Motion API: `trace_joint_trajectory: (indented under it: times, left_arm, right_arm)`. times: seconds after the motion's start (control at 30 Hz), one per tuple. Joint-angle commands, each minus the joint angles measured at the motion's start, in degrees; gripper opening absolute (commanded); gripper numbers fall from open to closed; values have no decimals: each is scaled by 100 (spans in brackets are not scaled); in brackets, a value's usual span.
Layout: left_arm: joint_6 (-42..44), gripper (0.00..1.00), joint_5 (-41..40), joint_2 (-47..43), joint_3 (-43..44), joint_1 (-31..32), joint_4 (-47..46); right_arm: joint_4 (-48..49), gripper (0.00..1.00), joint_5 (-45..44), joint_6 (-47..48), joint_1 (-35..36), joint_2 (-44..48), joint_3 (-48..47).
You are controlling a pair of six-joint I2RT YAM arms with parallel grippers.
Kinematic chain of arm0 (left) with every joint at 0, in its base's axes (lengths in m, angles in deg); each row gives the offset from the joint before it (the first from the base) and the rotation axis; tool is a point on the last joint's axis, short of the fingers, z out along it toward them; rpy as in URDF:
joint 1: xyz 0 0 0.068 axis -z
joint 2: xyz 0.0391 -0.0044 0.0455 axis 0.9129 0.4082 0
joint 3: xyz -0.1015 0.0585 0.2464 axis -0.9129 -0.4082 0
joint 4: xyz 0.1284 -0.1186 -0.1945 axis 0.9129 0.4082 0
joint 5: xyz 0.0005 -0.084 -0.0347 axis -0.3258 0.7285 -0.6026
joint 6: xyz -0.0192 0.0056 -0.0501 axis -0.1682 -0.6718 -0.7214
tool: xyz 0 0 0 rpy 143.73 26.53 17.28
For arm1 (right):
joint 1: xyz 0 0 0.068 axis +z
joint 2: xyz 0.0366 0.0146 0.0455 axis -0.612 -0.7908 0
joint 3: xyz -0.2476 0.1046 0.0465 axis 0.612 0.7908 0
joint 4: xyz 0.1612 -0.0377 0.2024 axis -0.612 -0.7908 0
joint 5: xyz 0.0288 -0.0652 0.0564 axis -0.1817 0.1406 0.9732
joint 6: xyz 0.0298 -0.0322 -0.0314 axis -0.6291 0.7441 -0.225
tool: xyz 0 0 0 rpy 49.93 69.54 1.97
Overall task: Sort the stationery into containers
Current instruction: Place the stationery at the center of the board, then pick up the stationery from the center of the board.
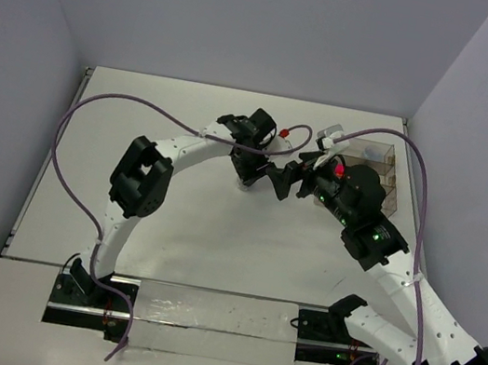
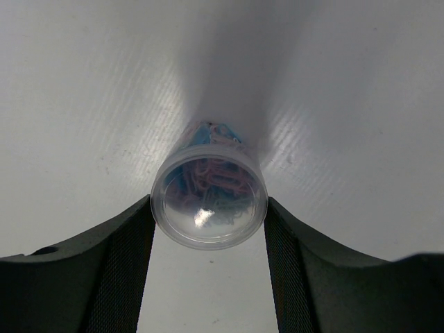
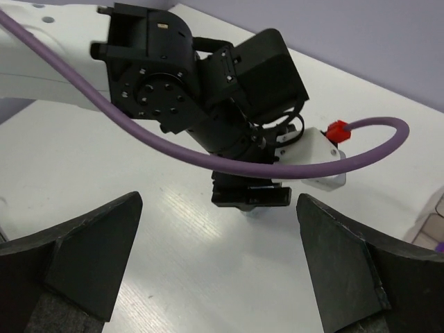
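A small round clear tub of coloured paper clips [image 2: 209, 201] stands upright on the white table. My left gripper [image 2: 208, 211] points straight down over it, and both fingers press against the tub's sides. From above, that gripper [image 1: 250, 174] is at the table's middle back, with the tub almost hidden beneath it. My right gripper [image 3: 218, 208] hangs open just to the right, facing the left wrist with nothing between its fingers [image 3: 94, 257]. The clear compartment tray [image 1: 382, 160] sits at the back right, partly behind the right arm.
The left arm's purple cable [image 3: 277, 163] loops across in front of my right gripper. A red connector [image 3: 337, 129] sits on the left wrist. Grey walls close in the back and sides. A sliver of the tray [image 3: 433, 222] shows at the right edge.
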Motion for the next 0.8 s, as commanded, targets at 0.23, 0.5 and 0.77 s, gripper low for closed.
trace_joint_trajectory:
  times: [0.23,0.5,0.77]
  left_arm:
    - [-305,94,-368,101,505,185,-167]
    - [-398,99,-493,-1172,887,131,145]
    - [-1280,99,-408,-2423,-333,-1812,840]
  right_arm:
    - [-690,100,-290,-295,-177,-34,-753]
    - [-871,100,558,-742,-616,-157,-1547]
    - [-2093,100,370,-1130,-801,-1884,-2758]
